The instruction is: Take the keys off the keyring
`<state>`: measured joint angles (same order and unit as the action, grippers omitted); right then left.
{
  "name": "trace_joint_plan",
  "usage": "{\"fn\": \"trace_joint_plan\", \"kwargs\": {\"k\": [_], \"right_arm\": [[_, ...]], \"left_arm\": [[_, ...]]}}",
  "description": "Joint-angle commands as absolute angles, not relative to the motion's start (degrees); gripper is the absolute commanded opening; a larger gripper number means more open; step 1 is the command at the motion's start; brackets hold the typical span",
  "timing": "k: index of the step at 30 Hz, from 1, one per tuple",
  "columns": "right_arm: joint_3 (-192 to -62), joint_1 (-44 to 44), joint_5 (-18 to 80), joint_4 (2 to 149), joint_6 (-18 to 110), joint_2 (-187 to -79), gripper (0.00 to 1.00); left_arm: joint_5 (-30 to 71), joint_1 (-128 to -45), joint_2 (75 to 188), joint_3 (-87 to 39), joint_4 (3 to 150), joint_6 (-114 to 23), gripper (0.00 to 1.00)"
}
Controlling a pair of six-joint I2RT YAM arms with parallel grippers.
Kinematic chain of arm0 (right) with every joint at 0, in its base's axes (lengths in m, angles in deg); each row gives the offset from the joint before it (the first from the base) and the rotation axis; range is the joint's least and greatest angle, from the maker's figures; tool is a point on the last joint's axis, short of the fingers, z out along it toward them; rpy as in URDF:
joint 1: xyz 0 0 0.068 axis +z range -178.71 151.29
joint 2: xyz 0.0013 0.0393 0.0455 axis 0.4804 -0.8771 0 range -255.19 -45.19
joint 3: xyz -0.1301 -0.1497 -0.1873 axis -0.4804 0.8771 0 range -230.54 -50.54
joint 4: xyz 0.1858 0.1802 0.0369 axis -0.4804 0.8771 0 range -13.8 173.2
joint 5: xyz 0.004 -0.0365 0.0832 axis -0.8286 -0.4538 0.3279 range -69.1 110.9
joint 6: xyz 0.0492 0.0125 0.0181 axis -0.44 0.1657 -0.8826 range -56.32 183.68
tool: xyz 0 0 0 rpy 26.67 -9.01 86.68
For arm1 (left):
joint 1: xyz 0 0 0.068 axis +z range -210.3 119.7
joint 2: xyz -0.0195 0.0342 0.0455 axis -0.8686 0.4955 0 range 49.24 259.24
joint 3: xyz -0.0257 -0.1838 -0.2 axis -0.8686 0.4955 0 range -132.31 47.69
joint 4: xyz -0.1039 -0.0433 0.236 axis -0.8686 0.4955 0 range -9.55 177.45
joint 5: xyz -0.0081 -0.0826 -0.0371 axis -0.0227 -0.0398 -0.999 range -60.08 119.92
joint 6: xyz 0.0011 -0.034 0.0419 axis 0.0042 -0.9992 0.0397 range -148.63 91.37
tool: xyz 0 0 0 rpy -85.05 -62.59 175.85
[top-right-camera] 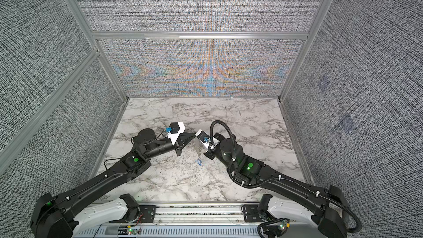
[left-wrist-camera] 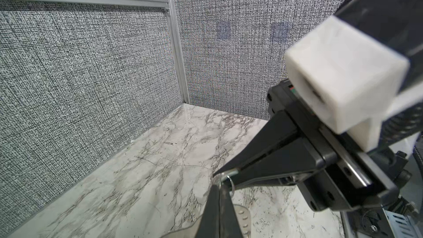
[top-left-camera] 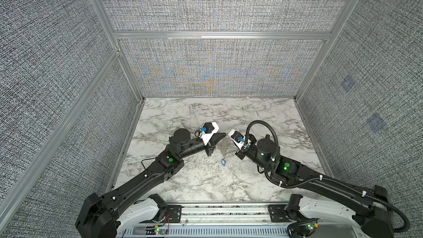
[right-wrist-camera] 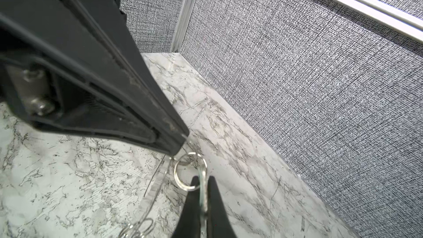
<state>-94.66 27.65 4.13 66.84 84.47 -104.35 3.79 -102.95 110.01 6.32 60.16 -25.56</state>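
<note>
Both grippers meet tip to tip above the middle of the marble table. My left gripper point(left-wrist-camera: 219, 187) is shut, seemingly on the top edge of the grey oblong plate point(top-left-camera: 223, 147), which hangs below it. My right gripper point(right-wrist-camera: 202, 179) is shut on the pale silvery key point(right-wrist-camera: 202, 193), seen edge-on between its fingers. The thin metal keyring point(right-wrist-camera: 185, 172) is threaded through the key just beyond the right fingertips. The blue tag point(top-left-camera: 223, 161) dangles lowest, under the plate. In both top views the right fingers are hidden beneath the white wrist camera point(top-left-camera: 233, 135).
The marble table point(top-left-camera: 206, 186) is boxed in by grey fabric walls with aluminium posts point(top-left-camera: 137, 92) on three sides. Both arm bases and a metal rail point(top-left-camera: 224, 211) run along the front edge. Smaller linking rings point(right-wrist-camera: 137, 227) hang below the keyring.
</note>
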Motion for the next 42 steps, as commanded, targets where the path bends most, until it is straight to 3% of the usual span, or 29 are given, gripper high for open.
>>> {"fn": "trace_joint_plan", "kwargs": {"k": [1, 17, 26, 42], "right_arm": [[-95.99, 27.56, 3.77, 69.03, 86.13, -103.8, 0.0], [-100.45, 23.73, 11.94, 80.47, 85.98, -103.39, 0.0], [-99.52, 20.56, 16.43, 81.51, 89.09, -101.84, 0.0], [-96.76, 20.24, 18.8, 78.91, 90.75, -101.07, 0.0]], "left_arm": [[2.38, -103.01, 110.04, 5.28, 62.24, -22.63, 0.0], [-1.36, -103.01, 109.86, 3.54, 65.41, -19.92, 0.0], [-9.51, -103.01, 111.8, 1.44, 66.57, -21.92, 0.0], [-11.41, -102.92, 113.06, 2.04, 60.48, -25.96, 0.0]]}}
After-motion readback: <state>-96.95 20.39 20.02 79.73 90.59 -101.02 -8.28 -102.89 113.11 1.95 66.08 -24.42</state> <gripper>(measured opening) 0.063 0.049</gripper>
